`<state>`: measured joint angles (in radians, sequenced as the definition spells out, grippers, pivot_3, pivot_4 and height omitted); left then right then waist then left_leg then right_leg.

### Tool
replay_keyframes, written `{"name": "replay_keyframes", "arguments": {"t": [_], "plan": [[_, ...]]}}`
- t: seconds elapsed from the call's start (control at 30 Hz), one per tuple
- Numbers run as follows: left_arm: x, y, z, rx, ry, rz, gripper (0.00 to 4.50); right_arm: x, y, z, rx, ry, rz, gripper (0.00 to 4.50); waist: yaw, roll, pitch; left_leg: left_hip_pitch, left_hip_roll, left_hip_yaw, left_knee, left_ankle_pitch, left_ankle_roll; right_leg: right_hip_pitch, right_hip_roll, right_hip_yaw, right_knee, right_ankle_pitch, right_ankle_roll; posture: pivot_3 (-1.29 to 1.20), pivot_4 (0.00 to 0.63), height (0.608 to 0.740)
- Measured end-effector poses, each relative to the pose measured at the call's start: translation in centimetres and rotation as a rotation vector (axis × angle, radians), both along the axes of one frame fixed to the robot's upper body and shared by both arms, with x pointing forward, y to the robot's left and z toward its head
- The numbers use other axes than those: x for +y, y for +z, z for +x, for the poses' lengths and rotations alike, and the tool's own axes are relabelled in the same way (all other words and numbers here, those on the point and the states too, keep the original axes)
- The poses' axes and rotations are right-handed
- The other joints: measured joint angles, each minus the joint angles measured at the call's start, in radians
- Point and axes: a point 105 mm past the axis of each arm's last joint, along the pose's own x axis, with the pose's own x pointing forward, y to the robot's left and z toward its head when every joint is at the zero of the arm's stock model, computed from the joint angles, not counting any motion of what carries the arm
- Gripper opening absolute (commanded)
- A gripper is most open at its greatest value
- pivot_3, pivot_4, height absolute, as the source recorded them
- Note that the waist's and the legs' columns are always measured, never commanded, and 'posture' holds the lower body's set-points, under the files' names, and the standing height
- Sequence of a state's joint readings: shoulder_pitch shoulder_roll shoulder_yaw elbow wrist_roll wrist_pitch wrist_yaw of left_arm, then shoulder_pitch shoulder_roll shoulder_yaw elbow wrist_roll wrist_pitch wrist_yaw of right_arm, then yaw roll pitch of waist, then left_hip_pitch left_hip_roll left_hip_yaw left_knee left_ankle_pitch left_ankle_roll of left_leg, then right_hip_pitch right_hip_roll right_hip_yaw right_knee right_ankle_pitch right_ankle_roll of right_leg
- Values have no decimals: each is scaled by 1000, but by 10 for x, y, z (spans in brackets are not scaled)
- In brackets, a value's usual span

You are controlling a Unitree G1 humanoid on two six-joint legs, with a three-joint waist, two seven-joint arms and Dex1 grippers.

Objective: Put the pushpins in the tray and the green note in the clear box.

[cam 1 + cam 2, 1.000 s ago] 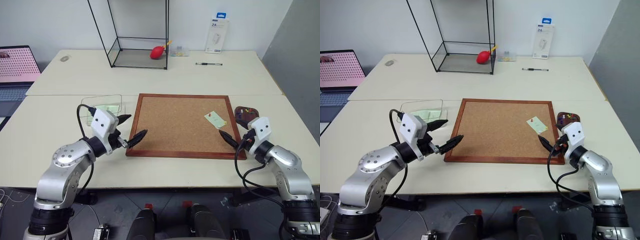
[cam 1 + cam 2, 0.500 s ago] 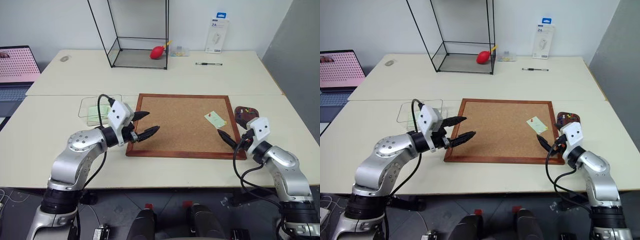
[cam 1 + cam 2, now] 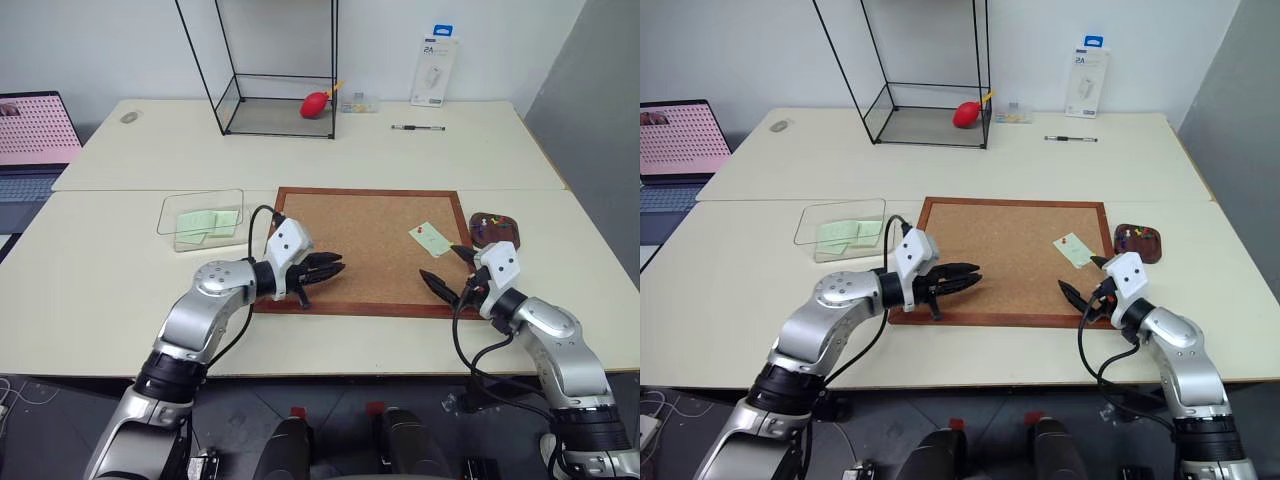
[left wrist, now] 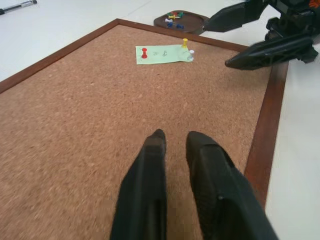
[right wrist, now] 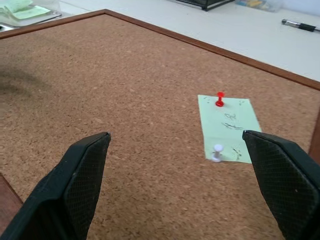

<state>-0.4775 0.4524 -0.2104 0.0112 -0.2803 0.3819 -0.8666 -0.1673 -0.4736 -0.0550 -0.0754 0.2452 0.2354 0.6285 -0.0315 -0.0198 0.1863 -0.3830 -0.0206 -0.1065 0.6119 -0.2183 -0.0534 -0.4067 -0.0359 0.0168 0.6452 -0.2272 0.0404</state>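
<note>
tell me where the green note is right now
The green note is pinned on the cork board near its far right corner, beside the tray.

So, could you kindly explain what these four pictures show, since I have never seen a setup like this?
It is a two-armed humanoid robot at a table. Two pictures come from cameras on its head, looking down; the other two from a camera on each wrist, looking along its black fingers. The left tool is nearly closed over the cork board and holds nothing; the right tool is wide open near the green note, which is pinned to the board by a red pushpin, a yellow one and a white one. Beside the board sits the small brown tray of pins; the clear box holds other green notes.
</note>
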Motion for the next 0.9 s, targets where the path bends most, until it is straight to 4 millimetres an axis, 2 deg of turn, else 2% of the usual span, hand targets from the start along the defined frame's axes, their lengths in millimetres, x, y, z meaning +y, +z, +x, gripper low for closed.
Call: {"name": "replay_keyframes", "arguments": {"t": [0.13,0.3,0.43,0.7,0.83,0.9], "plan": [[-11,-11,7,31,-11,9,12,-1,6,8,11,-13,-6,4500,-1,0,0,0,0,0,0,0,0,0,0,0,0,0,0,0,150,740],[-15,-42,11,102,-23,62,12,-1,17,25,10,-36,1,4500,-2,0,0,0,0,0,0,0,0,0,0,0,0,0,0,0,150,740],[-17,-43,13,86,-41,67,12,3,22,45,17,-48,2,4500,-1,0,0,1,-1,0,0,0,0,1,0,0,0,1,1,0,150,740],[-19,-43,12,83,-51,73,12,16,19,91,73,-74,10,4500,-1,0,0,1,-1,0,0,0,0,1,0,0,1,1,1,0,150,740],[-19,-42,10,80,-52,74,0,15,4,99,106,-90,-8,3782,-2,0,0,0,-1,0,0,0,0,1,0,0,0,1,1,0,150,740],[-18,-43,10,83,-48,74,0,15,4,101,98,-90,-17,3396,-2,0,0,1,-1,0,0,0,0,1,0,0,0,1,1,0,150,740]]}}
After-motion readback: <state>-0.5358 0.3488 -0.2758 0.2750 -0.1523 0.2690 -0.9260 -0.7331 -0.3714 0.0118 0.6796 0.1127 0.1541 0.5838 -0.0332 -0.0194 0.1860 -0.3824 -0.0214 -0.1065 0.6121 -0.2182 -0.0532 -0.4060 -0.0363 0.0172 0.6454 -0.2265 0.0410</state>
